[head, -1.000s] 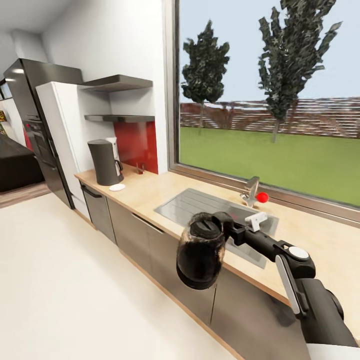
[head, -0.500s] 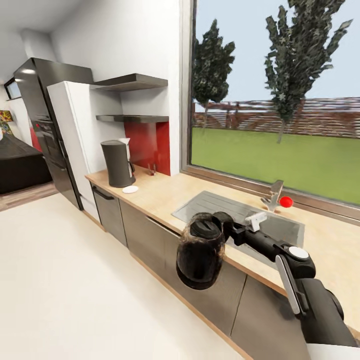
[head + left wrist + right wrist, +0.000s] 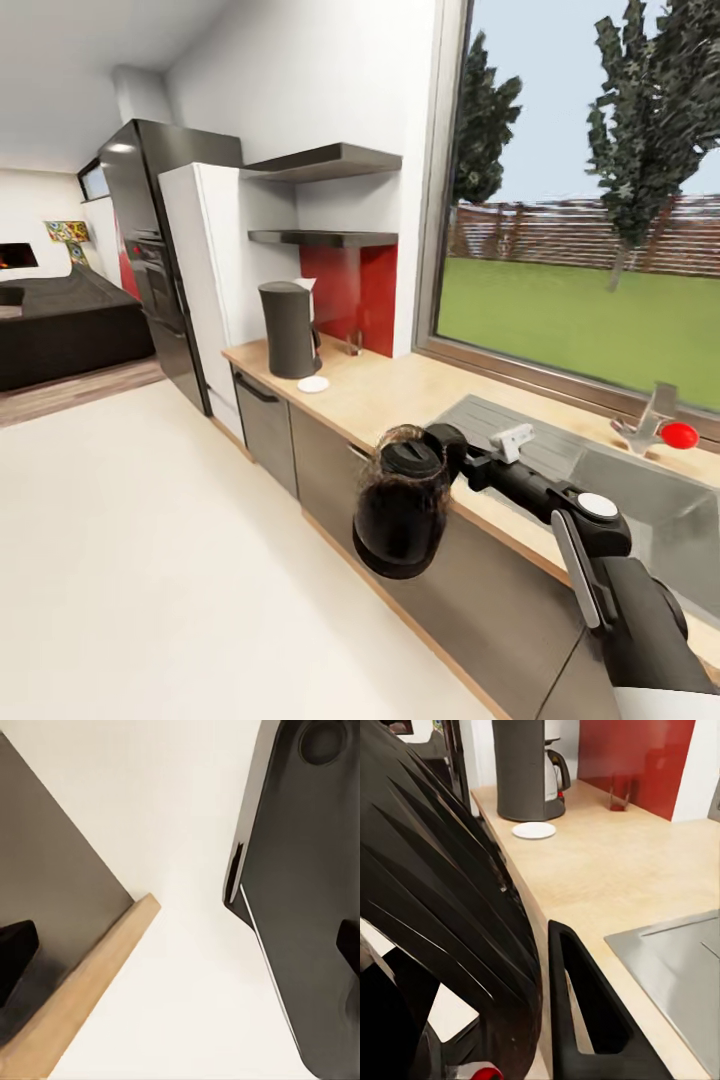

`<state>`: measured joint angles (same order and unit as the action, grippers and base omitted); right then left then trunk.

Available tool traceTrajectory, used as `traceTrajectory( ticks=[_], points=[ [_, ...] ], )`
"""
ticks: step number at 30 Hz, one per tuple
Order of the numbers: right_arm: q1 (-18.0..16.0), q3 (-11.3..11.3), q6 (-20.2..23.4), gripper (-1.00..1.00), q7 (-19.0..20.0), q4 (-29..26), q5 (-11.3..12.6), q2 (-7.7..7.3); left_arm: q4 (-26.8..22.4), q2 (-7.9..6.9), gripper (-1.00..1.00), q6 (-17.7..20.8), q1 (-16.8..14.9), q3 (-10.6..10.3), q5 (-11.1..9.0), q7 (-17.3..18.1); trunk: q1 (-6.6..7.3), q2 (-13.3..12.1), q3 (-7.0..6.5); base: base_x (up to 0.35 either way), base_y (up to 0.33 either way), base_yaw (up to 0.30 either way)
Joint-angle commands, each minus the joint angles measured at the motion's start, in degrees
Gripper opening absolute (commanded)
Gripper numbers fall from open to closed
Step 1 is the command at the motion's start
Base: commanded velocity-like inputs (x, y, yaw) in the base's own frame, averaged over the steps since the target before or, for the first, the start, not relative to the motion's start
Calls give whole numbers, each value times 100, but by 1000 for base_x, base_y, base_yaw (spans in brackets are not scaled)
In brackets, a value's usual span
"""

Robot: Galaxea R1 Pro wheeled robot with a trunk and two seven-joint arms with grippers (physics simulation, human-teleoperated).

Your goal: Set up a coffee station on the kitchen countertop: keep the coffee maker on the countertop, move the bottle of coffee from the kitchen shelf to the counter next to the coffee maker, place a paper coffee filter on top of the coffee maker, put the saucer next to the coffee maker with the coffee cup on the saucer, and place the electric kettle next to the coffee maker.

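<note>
Right gripper (image 3: 462, 462) outstretched, clasping electric kettle (image 3: 402, 503) beside countertop (image 3: 400, 392).

We note the countertop (image 3: 400, 395), pale wood over dark grey cabinets, the coffee maker (image 3: 289, 329) upright near its far end, the saucer (image 3: 313, 384) just beside it, inset grey sink (image 3: 560, 455) nearer us.

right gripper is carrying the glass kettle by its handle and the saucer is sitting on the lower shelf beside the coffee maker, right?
Not quite. The right gripper does carry the electric kettle by its handle, but the saucer lies on the countertop in front of the coffee maker, not on the lower shelf. The head view shows it.
</note>
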<state>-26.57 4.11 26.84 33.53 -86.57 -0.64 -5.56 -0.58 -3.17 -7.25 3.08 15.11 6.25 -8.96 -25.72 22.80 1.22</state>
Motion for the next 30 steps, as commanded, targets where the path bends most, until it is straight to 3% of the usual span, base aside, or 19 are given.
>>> traceTrajectory(
  ticks=[1,30],
  points=[
    [-6,10,45,-100,39,-6,12,2,-4,1,100,-12,-1,45,60,-14,-6,12,11,275,237,20],
    [-6,90,-36,-100,49,-9,20,-24,-4,0,100,-23,-1,36,62,-9,-6,12,11,296,214,1]
  ],
)
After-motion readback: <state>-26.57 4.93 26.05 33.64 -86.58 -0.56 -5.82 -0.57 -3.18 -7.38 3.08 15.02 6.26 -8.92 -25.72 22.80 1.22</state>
